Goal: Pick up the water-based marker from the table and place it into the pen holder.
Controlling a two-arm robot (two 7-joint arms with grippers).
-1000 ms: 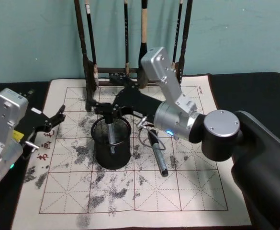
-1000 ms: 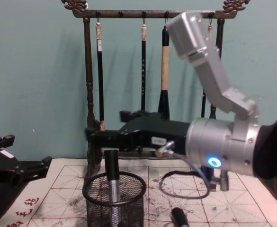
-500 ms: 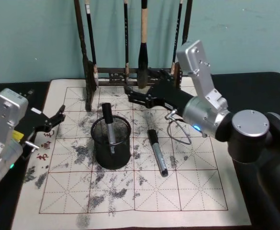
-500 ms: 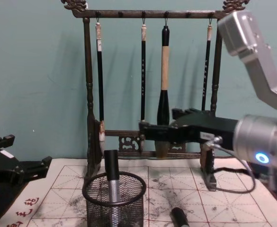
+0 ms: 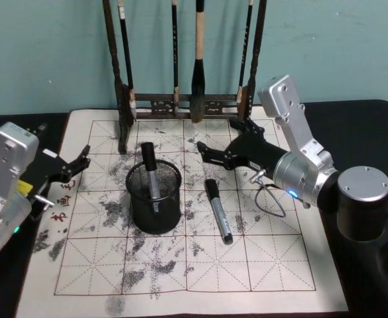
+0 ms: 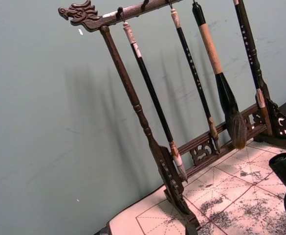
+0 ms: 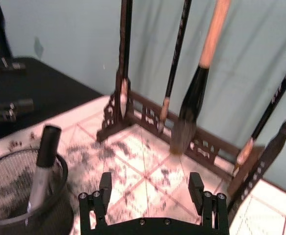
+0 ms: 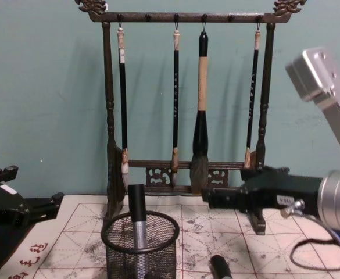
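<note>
The black wire-mesh pen holder (image 5: 154,202) stands on the inked mat, left of centre. One water-based marker (image 5: 148,173), grey with a black cap, stands upright inside it. The chest view gives the same holder (image 8: 140,249) and marker (image 8: 138,221). A second marker (image 5: 217,211) lies flat on the mat just right of the holder. My right gripper (image 5: 211,152) hovers open and empty above the mat, to the right of and behind the holder, apart from both markers. Its wrist view has the fingers (image 7: 105,188) spread, with the holder (image 7: 20,205) at the side. My left gripper (image 5: 79,163) rests open at the mat's left edge.
A tall dark wooden brush rack (image 5: 180,103) with several hanging brushes stands along the mat's far edge, close behind my right gripper. A loose cable (image 5: 272,199) loops under the right wrist. The gridded mat (image 5: 247,265) has bare room at the front.
My right gripper has drawn back from above the pen holder to the right and toward the rack. The marker stays upright in the holder. The left arm has not moved.
</note>
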